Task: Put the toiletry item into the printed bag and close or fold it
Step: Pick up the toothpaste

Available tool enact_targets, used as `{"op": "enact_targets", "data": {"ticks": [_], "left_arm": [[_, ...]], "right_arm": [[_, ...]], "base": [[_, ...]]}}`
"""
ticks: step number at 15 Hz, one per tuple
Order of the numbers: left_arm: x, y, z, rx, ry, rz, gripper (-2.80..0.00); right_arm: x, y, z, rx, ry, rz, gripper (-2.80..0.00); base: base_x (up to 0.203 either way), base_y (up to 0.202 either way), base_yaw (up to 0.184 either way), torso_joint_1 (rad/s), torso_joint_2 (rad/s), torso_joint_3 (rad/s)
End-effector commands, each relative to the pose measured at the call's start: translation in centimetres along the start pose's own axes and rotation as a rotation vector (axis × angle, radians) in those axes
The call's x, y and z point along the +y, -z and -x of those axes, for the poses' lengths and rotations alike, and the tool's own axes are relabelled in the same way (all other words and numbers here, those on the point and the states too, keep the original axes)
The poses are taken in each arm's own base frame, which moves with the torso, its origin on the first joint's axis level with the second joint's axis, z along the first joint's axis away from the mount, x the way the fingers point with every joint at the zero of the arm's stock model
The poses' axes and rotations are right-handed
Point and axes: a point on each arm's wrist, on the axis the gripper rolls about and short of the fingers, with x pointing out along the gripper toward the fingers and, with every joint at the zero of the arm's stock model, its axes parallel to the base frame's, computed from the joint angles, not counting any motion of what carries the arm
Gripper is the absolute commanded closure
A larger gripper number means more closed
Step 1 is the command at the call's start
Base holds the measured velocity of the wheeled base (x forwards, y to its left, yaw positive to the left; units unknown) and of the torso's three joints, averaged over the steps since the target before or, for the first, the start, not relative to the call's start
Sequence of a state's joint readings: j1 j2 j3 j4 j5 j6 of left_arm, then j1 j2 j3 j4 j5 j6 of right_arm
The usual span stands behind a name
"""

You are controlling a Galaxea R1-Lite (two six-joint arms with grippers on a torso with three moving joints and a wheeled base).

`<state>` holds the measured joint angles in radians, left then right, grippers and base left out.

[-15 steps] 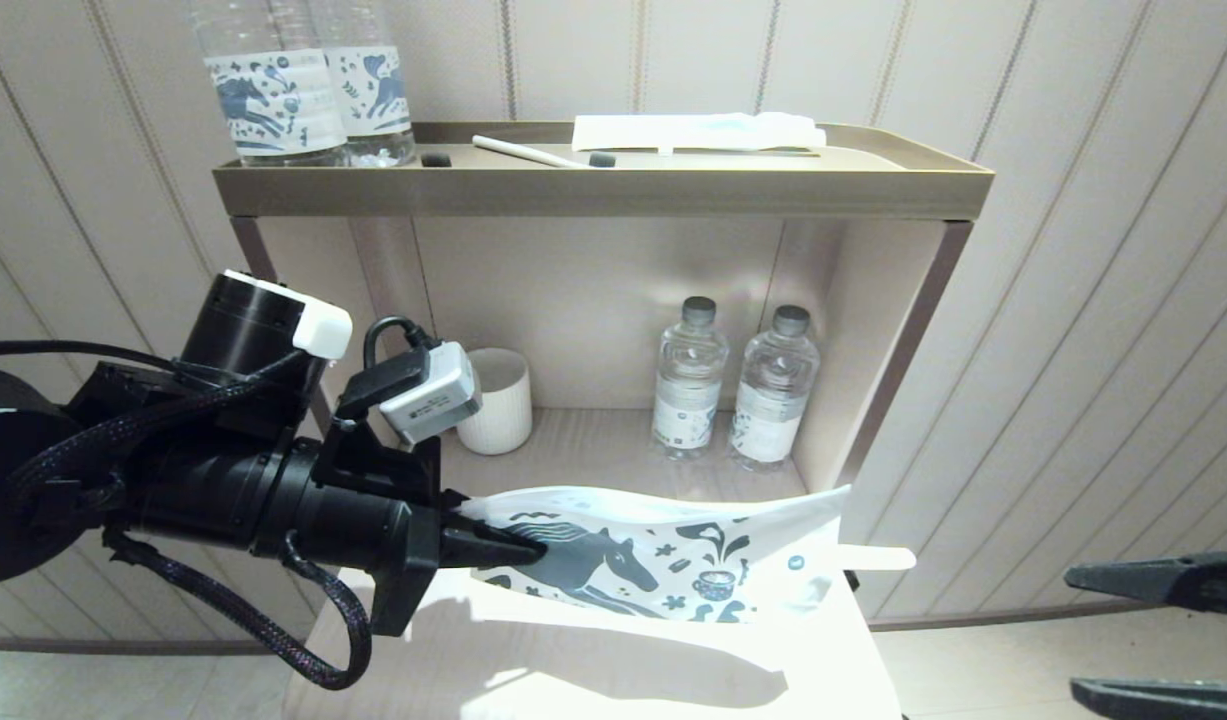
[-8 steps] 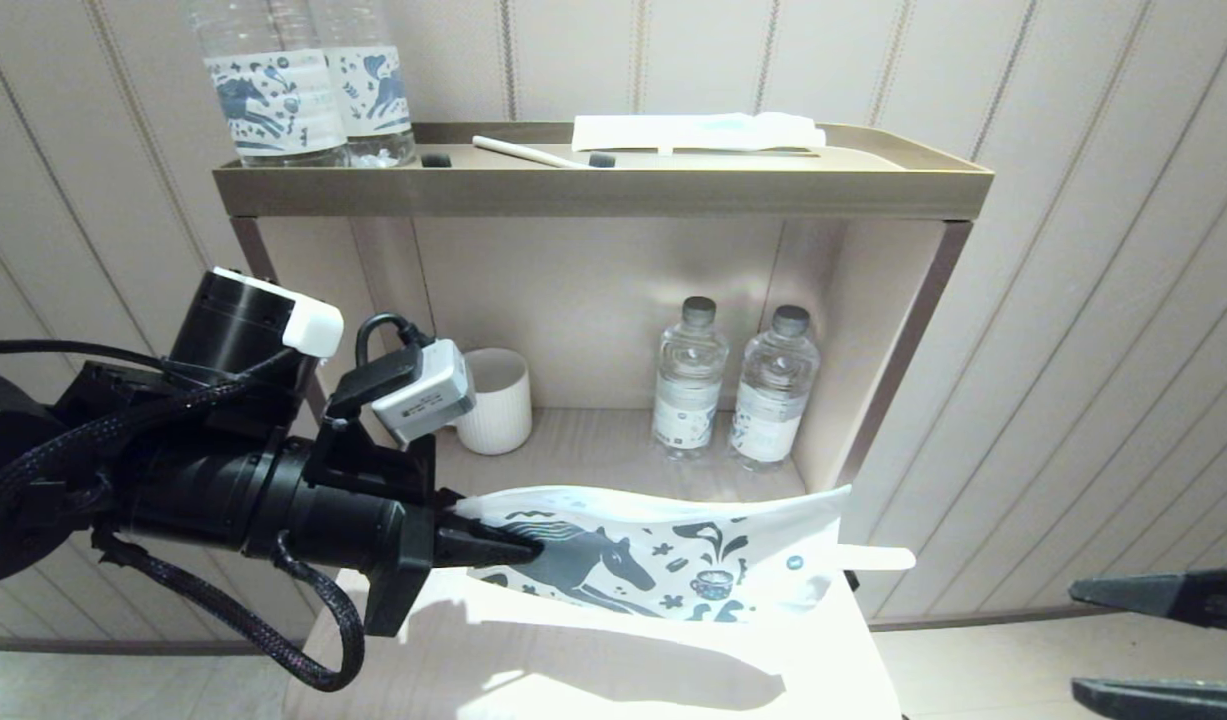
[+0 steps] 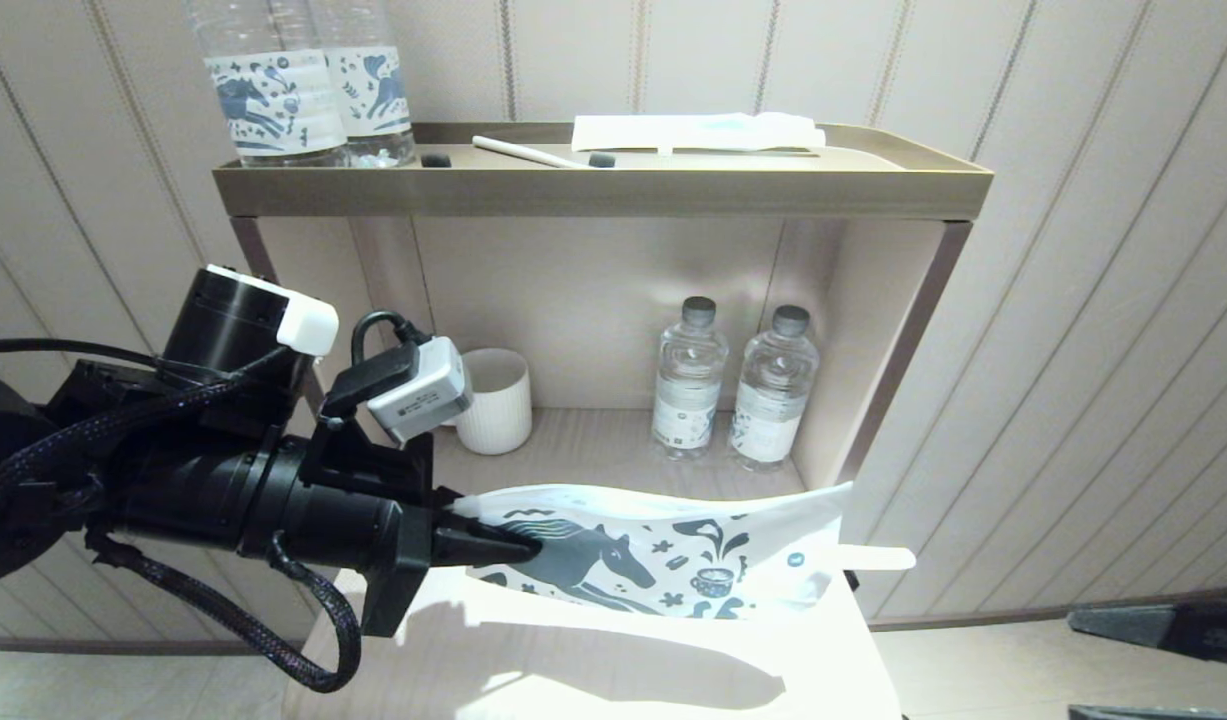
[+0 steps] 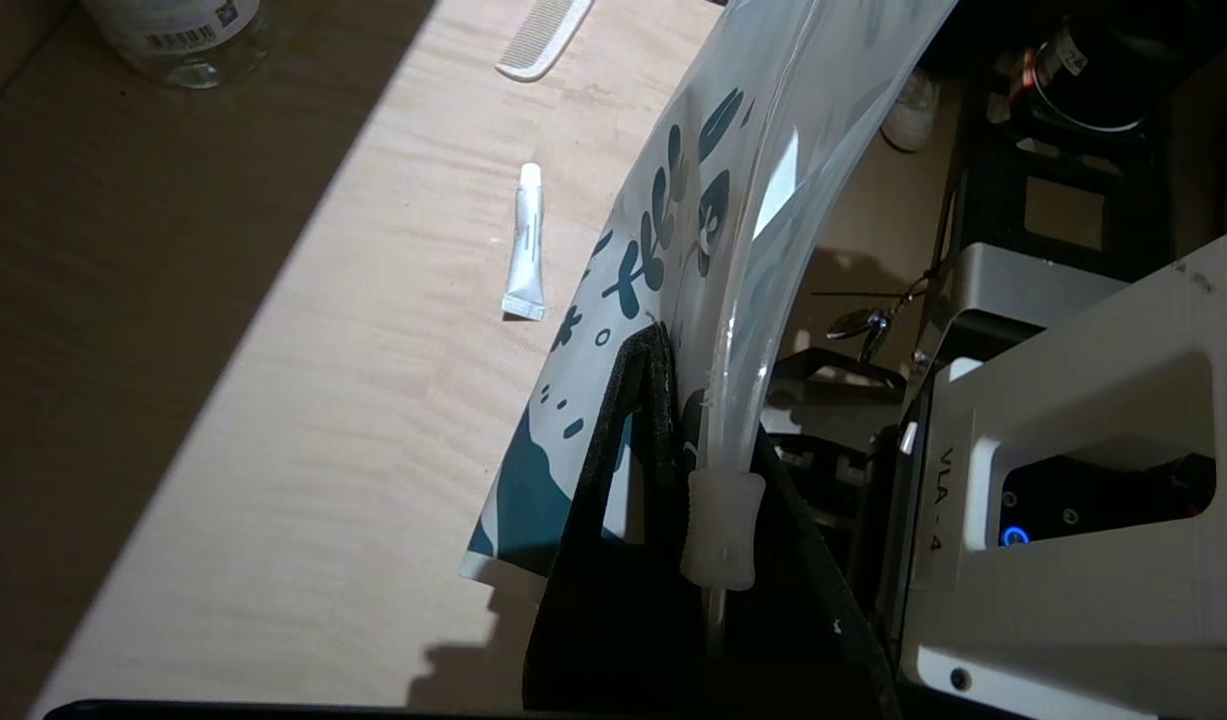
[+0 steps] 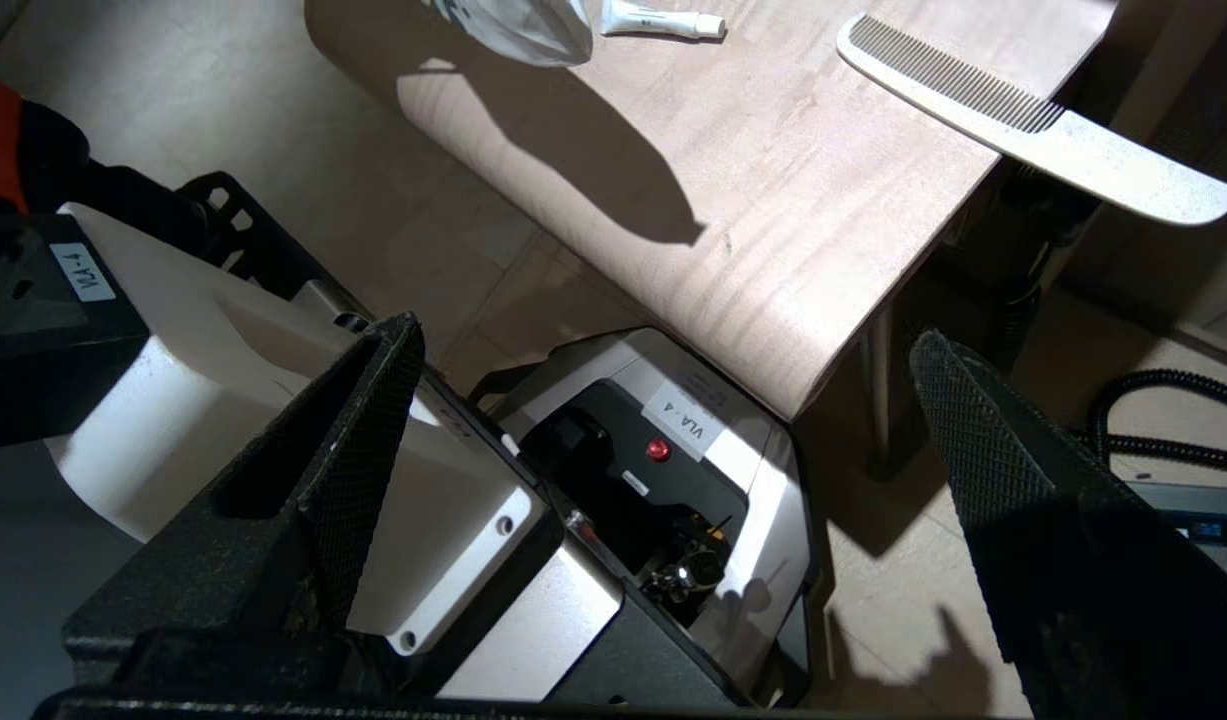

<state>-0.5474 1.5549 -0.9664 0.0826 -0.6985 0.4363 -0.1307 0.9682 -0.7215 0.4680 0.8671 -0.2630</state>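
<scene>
Left gripper (image 3: 518, 547) reaches in from the left, level with the front of the wooden table (image 3: 613, 670). Its fingers are pressed together on one end of the printed bag (image 3: 663, 555), pinching it near the zip edge — the left wrist view shows the black fingers (image 4: 645, 400) clamped on the plastic just beside the clear slider (image 4: 721, 528).

The bag hangs in the air above the table, stretched out sideways toward the right, horse print facing the front. Its far end droops a little and casts a shadow on the tabletop.

On the table beneath lie a small white tube (image 4: 525, 243) and a white comb (image 5: 1033, 130), the comb's handle sticking past the right table edge. Neither is in the bag; both lie apart from it.

Right gripper (image 5: 663, 440) sits low at the right, off the table, fingers spread wide and holding nothing.

Against a second ago — the left arm has drawn back slightly to the left and the bag with it, barely. The right gripper has sunk lower, nearly out of the head view.

Behind: a shelf unit (image 3: 603, 190) with water bottles (image 3: 733, 390) and a white cup (image 3: 498, 400).
</scene>
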Motion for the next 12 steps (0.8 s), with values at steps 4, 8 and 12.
{"op": "enact_targets", "data": {"ticks": [4,8,12], "left_arm": [[-0.12,-0.11,0.17,-0.006,0.002,-0.007,0.00],[-0.32,-0.31,0.49,-0.015,-0.002,-0.015,0.00],[-0.40,-0.32,0.58,-0.017,-0.003,-0.017,0.00]], "right_arm": [[0.49,0.31,0.34,-0.013,0.010,-0.022,-2.80],[0.57,0.12,0.38,-0.017,0.005,-0.017,-2.80],[0.29,0.48,0.16,-0.003,0.010,-0.043,0.00]], "base": [[0.000,0.000,0.000,0.000,0.00,0.000],[0.000,0.000,0.000,0.000,0.00,0.000],[0.000,0.000,0.000,0.000,0.00,0.000]]}}
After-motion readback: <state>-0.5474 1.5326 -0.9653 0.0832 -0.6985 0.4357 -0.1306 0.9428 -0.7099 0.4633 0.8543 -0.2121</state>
